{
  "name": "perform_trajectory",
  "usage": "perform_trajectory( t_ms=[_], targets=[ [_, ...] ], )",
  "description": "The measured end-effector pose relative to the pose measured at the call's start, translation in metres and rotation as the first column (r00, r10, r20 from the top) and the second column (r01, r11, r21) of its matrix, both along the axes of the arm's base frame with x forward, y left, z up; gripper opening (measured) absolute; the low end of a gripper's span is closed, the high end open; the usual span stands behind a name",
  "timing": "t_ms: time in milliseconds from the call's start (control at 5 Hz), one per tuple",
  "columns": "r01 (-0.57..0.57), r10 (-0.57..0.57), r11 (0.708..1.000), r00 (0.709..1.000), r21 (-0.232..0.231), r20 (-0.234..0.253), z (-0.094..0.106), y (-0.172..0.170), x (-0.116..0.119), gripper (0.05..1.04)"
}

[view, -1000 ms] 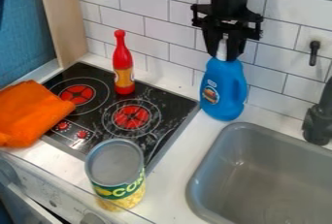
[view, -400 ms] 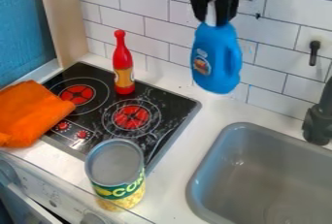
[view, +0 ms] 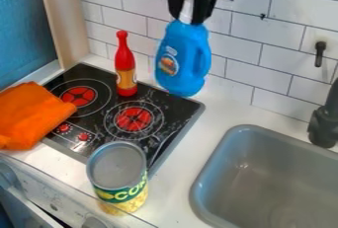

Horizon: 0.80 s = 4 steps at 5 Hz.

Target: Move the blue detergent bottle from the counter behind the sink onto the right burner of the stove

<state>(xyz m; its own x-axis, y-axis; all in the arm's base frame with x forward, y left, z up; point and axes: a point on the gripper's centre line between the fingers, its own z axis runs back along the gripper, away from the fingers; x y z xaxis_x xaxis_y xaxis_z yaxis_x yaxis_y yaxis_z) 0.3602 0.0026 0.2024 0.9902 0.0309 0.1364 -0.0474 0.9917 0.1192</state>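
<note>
So the black gripper (view: 188, 19) is pinching the white cap (view: 188, 10) of a blue detergent bottle (view: 184, 57). Grab's done, and it looks like the bottle's off the counter (view: 228, 104), just not set down or let go. It hangs near the back of the stovetop (view: 168, 138), beside the red and yellow sauce bottle (view: 125, 69). Cap up, base down, long axis close to vertical, top leaning slightly toward view right, handle on that side too. Corn can's (view: 117, 177) nearer the camera, orange cloth's (view: 33, 116) on the left, sink's (view: 277, 172) on the right.
</note>
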Motion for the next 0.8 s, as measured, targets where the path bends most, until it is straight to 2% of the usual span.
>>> perform_trajectory(
  t_ms=[200, 400, 600, 800],
  targets=[
    [-0.05, 0.05, 0.999, 0.998, 0.007, -0.04, -0.005, 0.02, -0.004, 0.472],
    [-0.101, 0.101, 0.995, 0.994, -0.018, -0.043, -0.012, 0.045, -0.006, 0.472],
    [-0.092, 0.091, 0.996, 0.994, -0.017, -0.06, -0.017, 0.05, -0.009, 0.471],
    [-0.085, 0.081, 0.996, 0.991, -0.025, -0.109, -0.026, 0.053, -0.018, 0.472]
  ],
)
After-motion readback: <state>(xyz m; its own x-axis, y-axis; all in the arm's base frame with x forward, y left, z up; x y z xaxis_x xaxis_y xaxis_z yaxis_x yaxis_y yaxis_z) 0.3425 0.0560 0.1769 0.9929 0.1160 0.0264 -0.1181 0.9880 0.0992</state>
